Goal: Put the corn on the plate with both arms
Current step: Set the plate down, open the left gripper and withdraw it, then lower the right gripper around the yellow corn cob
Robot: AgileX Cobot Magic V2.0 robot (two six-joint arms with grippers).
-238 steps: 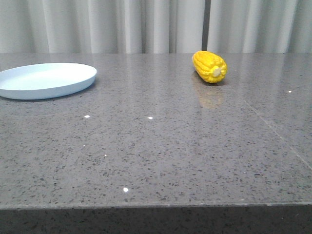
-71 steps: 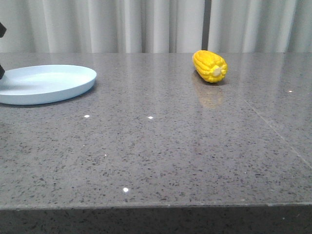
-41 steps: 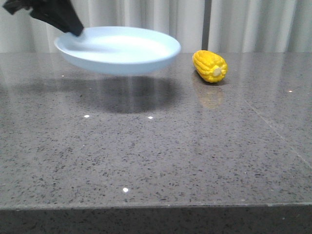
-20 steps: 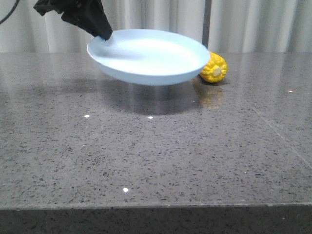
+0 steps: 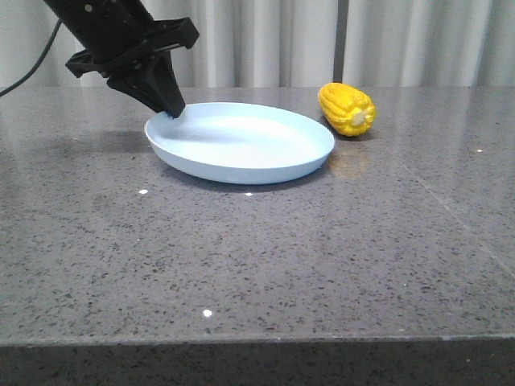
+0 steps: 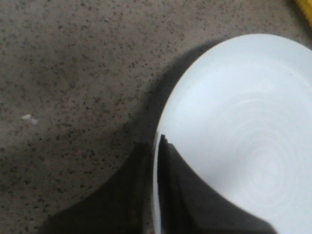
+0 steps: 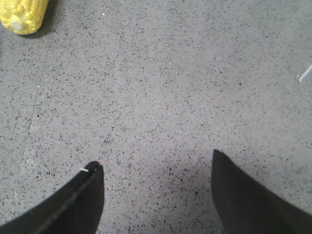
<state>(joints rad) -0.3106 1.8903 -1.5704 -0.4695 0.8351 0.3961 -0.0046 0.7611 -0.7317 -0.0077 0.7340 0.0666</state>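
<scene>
Grey stone table [image 5: 265,257]: near half bare, open passage from front edge up to the plate [image 5: 241,145]. Plate sits mid-table, far side; left gripper [image 5: 172,110] and its arm pinch the plate's far-left rim, blocking approach from that corner. Corn [image 5: 347,109] lies just beside plate's right rim w/ a narrow gap between, open room to its right & in front. Right gripper [image 7: 157,190], fingers spread, hangs over bare tabletop, corn well apart; nothing between them.
</scene>
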